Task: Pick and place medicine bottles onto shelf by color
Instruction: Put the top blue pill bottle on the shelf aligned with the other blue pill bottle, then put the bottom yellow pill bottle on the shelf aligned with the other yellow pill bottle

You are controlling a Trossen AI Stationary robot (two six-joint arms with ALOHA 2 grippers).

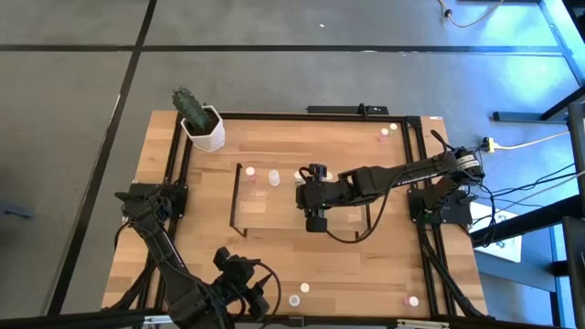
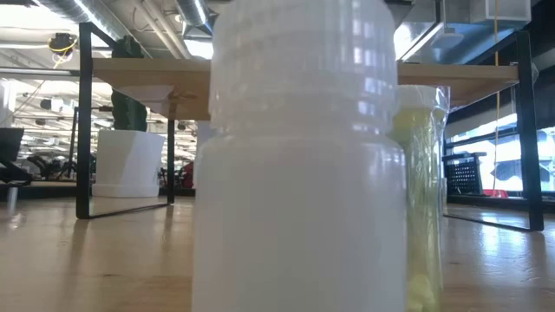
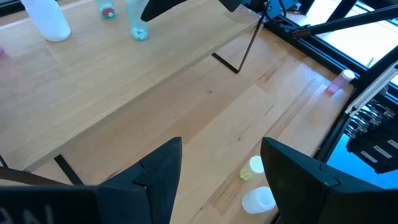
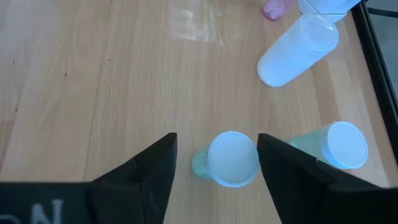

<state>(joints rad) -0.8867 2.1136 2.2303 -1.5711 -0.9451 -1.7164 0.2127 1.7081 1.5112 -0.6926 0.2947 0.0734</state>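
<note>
The light-wood shelf (image 1: 274,206) stands mid-table between black end frames. A pink bottle (image 1: 249,172), a white bottle (image 1: 272,176) and a pale green one (image 1: 300,175) stand on it. My right gripper (image 4: 217,165) is open above the shelf. Its fingers stand on either side of an upright pale green bottle with a white cap (image 4: 231,158). A second pale green bottle (image 4: 339,146) stands close beside it. My left gripper (image 3: 221,168) is open and empty near the table's near edge. It is above a yellow bottle (image 3: 255,167) and a white one (image 3: 258,200).
A white pot with a cactus (image 1: 203,126) stands at the far left corner. Loose bottles stand at the near edge (image 1: 304,288), the near right corner (image 1: 413,301) and the far right (image 1: 383,137). A white bottle (image 2: 299,173) fills the low view.
</note>
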